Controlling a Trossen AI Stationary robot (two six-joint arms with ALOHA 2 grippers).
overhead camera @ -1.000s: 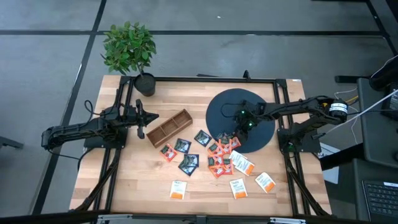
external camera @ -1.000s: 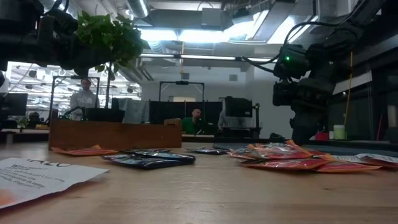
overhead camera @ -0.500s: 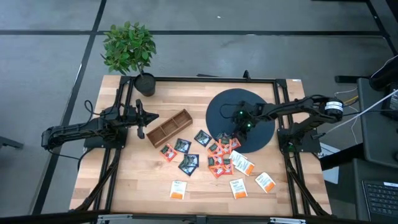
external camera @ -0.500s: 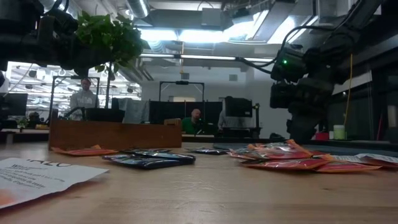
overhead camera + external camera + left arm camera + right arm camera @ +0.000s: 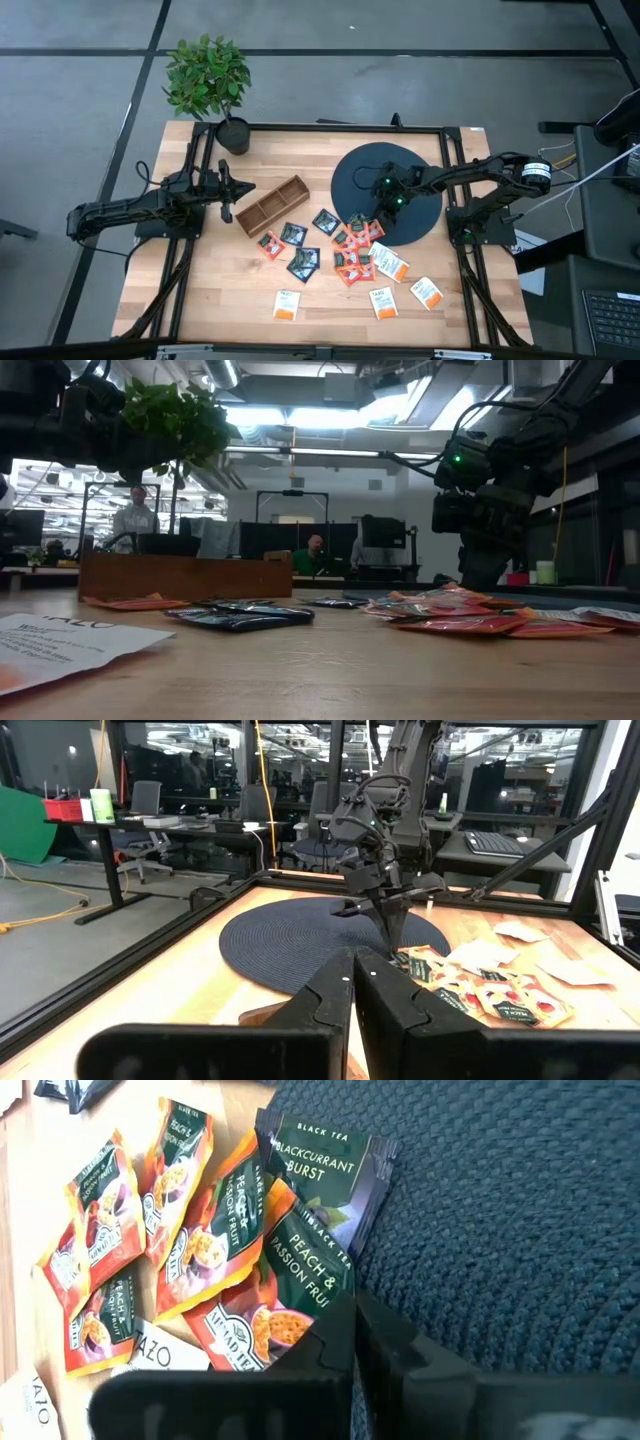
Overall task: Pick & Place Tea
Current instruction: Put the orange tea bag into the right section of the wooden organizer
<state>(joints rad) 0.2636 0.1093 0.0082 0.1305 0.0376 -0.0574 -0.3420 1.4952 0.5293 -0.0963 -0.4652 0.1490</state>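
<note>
Several flat tea sachets [image 5: 352, 248] lie in a loose heap on the wooden table, red-orange, dark and white ones. The heap's far end overlaps the edge of the dark round disc [image 5: 400, 175]. My right gripper [image 5: 372, 218] stands over that edge, pointing down, shut, its tips at a red-orange sachet [image 5: 300, 1275]. It also shows in the low view [image 5: 478, 572]. My left gripper [image 5: 246, 190] waits shut and empty at the table's left, by the brown divided box [image 5: 272, 205]. My right gripper comes from above, and its shut fingertips [image 5: 345, 1315] meet the red-orange sachet's corner [image 5: 325, 1285] beside the disc's edge. The fingers hide the place of contact, so I cannot tell a pinch from a press. The sachet lies flat on other sachets.
A potted plant [image 5: 208, 80] stands at the far left corner. White sachets [image 5: 287, 305] lie apart near the front edge, and dark ones [image 5: 303, 262] lie between the heap and the box. A black frame [image 5: 330, 127] rims the table. People sit in the room beyond [image 5: 315, 555].
My right gripper has moved slightly toward the table's left, over the heap. In the low view, a red-orange sachet corner that stuck up beside the gripper now lies flatter.
</note>
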